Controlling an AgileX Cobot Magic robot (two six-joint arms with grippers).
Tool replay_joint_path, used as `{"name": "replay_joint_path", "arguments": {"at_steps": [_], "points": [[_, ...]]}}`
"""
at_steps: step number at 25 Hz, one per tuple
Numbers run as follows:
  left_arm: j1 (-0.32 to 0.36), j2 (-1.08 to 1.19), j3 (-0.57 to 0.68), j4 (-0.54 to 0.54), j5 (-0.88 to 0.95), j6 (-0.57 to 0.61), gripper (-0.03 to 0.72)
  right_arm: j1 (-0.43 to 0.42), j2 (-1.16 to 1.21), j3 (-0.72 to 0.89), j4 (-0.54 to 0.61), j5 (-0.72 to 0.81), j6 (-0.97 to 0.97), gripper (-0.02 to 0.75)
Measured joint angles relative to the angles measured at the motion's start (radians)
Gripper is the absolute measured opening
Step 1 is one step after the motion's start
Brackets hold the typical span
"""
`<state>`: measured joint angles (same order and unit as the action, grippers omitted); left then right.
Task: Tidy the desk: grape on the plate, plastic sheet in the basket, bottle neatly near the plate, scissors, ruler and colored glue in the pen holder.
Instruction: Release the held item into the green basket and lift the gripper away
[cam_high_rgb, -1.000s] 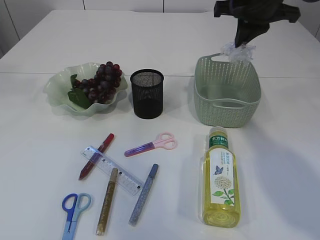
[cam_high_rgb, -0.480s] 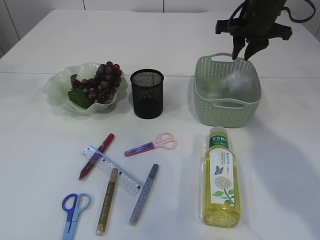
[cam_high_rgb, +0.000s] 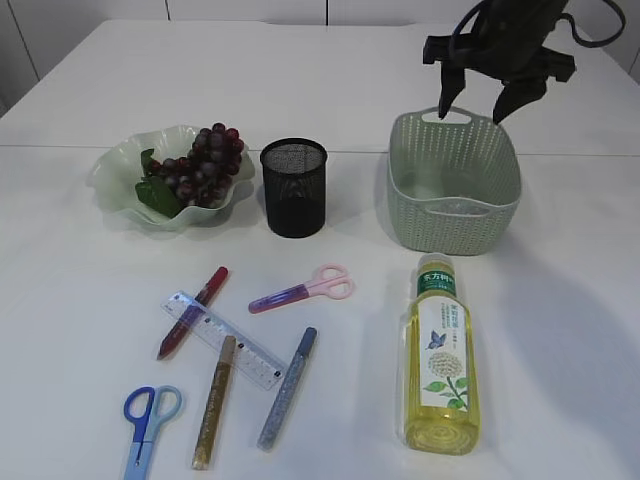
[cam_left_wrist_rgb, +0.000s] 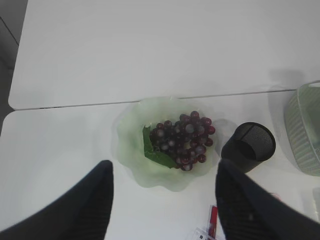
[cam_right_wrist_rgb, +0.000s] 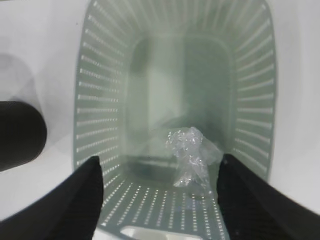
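Right gripper (cam_high_rgb: 478, 105): upper right of the frame, above the basket's far rim, fingers spread wide, holding nothing.
Left gripper (cam_left_wrist_rgb: 162, 200): out of the exterior view; in its wrist view the fingers stand apart above the plate, empty.
Sheet (cam_right_wrist_rgb: 192, 156): crumpled on the basket floor.
Basket (cam_high_rgb: 455, 215): right of centre, upright.
Grapes (cam_high_rgb: 200, 165): on the plate (cam_high_rgb: 120, 175), upper left.
Holder (cam_high_rgb: 294, 187): between plate and basket.
Bottle (cam_high_rgb: 440, 355): lying on its side, lower right, below the basket.
Pink scissors (cam_high_rgb: 305, 290): centre.
Ruler (cam_high_rgb: 225, 340): lower left, among three glue sticks (cam_high_rgb: 287, 390).
Blue scissors (cam_high_rgb: 146, 425): bottom left.
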<state>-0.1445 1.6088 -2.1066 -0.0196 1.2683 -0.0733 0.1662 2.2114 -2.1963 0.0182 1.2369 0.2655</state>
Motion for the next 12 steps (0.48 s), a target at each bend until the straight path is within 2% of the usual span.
{"name": "replay_joint_path", "arguments": {"at_steps": [5, 12], "points": [[0.000, 0.000, 0.000, 0.000, 0.000, 0.000, 0.468, 0.000, -0.048, 0.000, 0.083, 0.007, -0.062, 0.540], [0.000, 0.000, 0.000, -0.014, 0.000, 0.000, 0.468, 0.000, -0.163, 0.043, 0.093, 0.008, -0.124, 0.531]]}}
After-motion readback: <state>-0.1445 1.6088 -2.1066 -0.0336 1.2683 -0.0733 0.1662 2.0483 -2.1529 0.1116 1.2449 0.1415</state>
